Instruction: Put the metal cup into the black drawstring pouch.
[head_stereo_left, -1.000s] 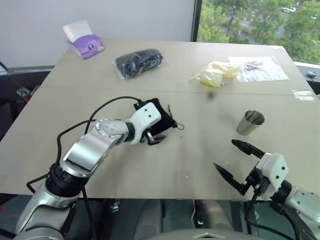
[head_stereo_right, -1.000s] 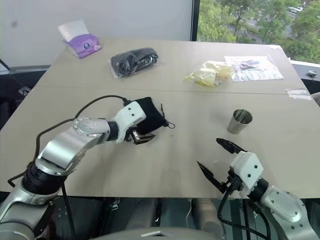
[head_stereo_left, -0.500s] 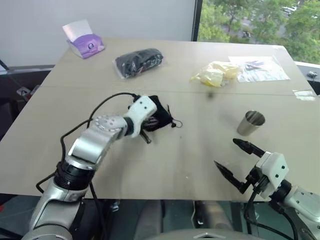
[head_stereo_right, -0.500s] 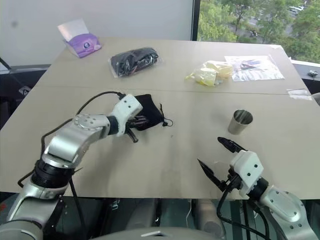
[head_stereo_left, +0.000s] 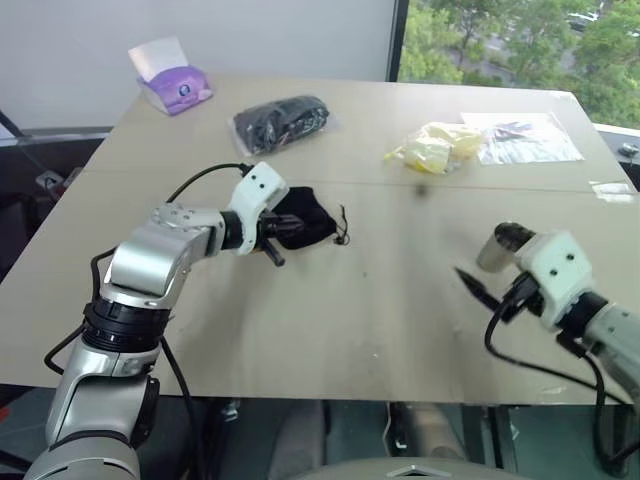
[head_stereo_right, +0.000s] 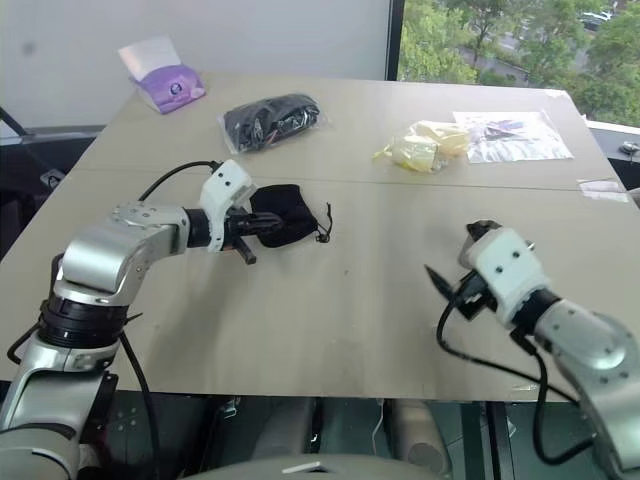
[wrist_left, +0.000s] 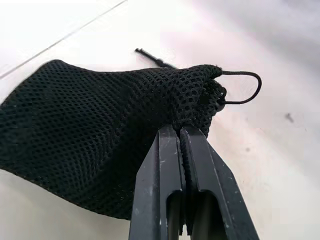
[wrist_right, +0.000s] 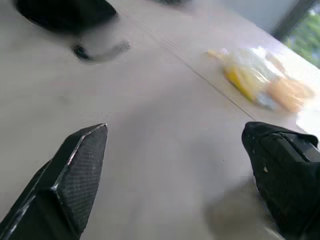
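The black drawstring pouch (head_stereo_left: 308, 222) is a small mesh bag left of the table's centre, its cord trailing to the right. My left gripper (wrist_left: 179, 131) is shut on the fabric near its gathered mouth, and the same grip shows from the head (head_stereo_left: 275, 240). The metal cup (head_stereo_left: 495, 250) stands at the right and is mostly hidden behind my right hand. My right gripper (head_stereo_left: 483, 268) is beside the cup on its near side. Its fingers (wrist_right: 75, 175) are spread wide with nothing between them.
A purple tissue box (head_stereo_left: 170, 85) stands at the far left. A black bundle in clear plastic (head_stereo_left: 282, 122), a yellow bag (head_stereo_left: 432, 148) and a clear flat bag (head_stereo_left: 520, 138) lie along the back. Bare tabletop (head_stereo_left: 380, 300) lies between my two hands.
My left gripper has shut on the pouch and drawn it up and to the left. My right hand has swung forward and up to the cup, covering most of it.
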